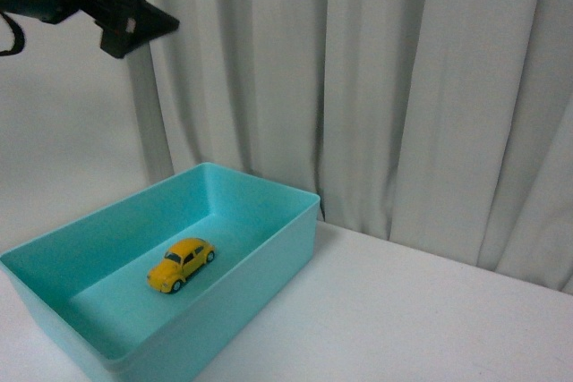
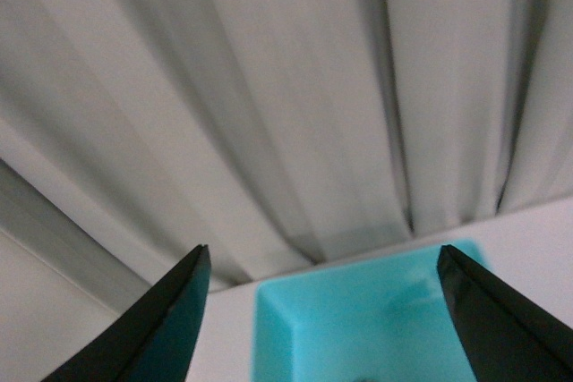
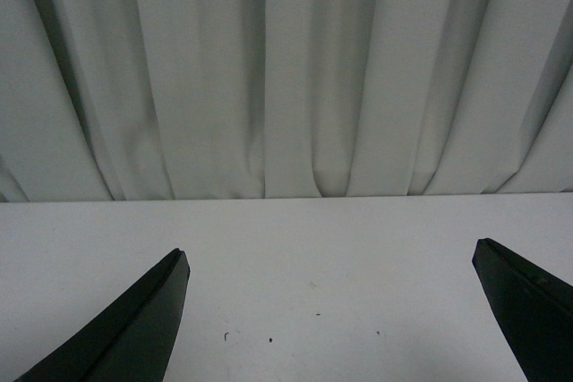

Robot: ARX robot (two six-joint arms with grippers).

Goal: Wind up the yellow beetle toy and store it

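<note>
While pale curtains (image 1: 403, 87) hang behind the white worktop (image 1: 430, 310), the glossy yellow beetle (image 1: 181, 265) sits on its wheels inside the teal bin (image 1: 269, 248); the left end effector (image 2: 322, 249), raised high, and the right end effector (image 3: 329, 247) both gape apart.

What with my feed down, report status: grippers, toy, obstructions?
Left gripper open, empty, raised high. Right gripper open, empty. Yellow beetle toy upright inside teal bin. Nothing blocking it.

Toy cars: one, the yellow beetle toy (image 1: 181, 265)
Bins: one, a teal bin (image 1: 260, 275)
Pincers: two, the left pincer (image 2: 322, 249) and the right pincer (image 3: 329, 247)
Surfaces: one, a white surface (image 1: 421, 310)
Curtains: one, a pale curtain (image 1: 403, 87)
</note>
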